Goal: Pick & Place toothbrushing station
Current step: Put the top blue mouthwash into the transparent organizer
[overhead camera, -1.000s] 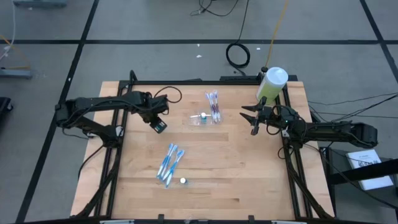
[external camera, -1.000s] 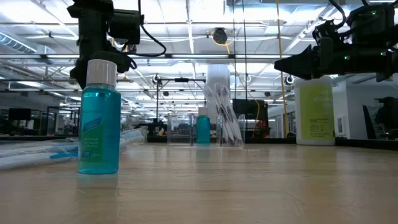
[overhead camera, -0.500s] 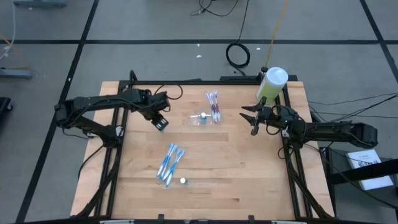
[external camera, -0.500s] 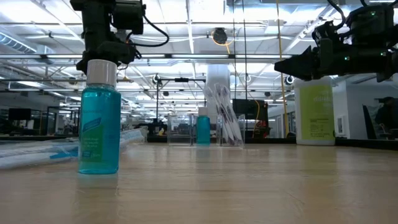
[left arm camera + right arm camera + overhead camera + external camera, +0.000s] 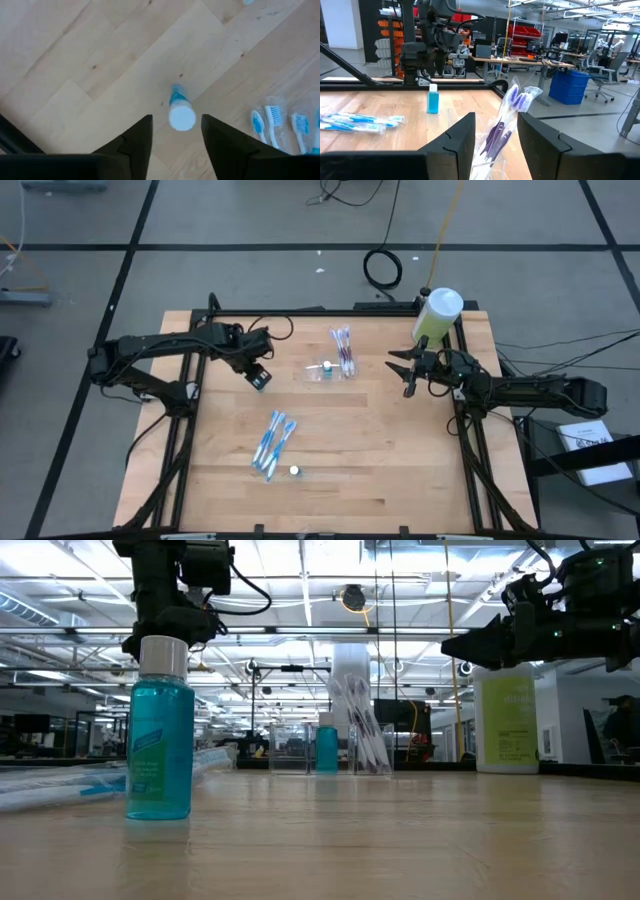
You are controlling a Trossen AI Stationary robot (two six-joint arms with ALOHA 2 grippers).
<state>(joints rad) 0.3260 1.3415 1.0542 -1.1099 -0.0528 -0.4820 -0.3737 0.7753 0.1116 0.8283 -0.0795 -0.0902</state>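
There are two grippers, three small teal bottles, one tray and one green bottle. The left gripper [image 5: 258, 380] hangs above the tabletop [image 5: 400, 470] near its left edge, fingers spread and holding nothing. A bundle of blue toothbrushes [image 5: 272, 444] lies toward the near edge; their number is hard to count. One teal bottle [image 5: 294, 470] stands just beside them. The toothbrushing station [image 5: 312, 373] sits mid-table toward the far edge, its clear walls barely visible; its long axis seems to run left to right. The second teal bottle [image 5: 325, 367] stands in it, and purple toothbrushes [image 5: 343, 348] lean out. The right gripper [image 5: 403, 375] hovers right of it, released and empty. The green bottle [image 5: 437, 315] stands at the far right corner.
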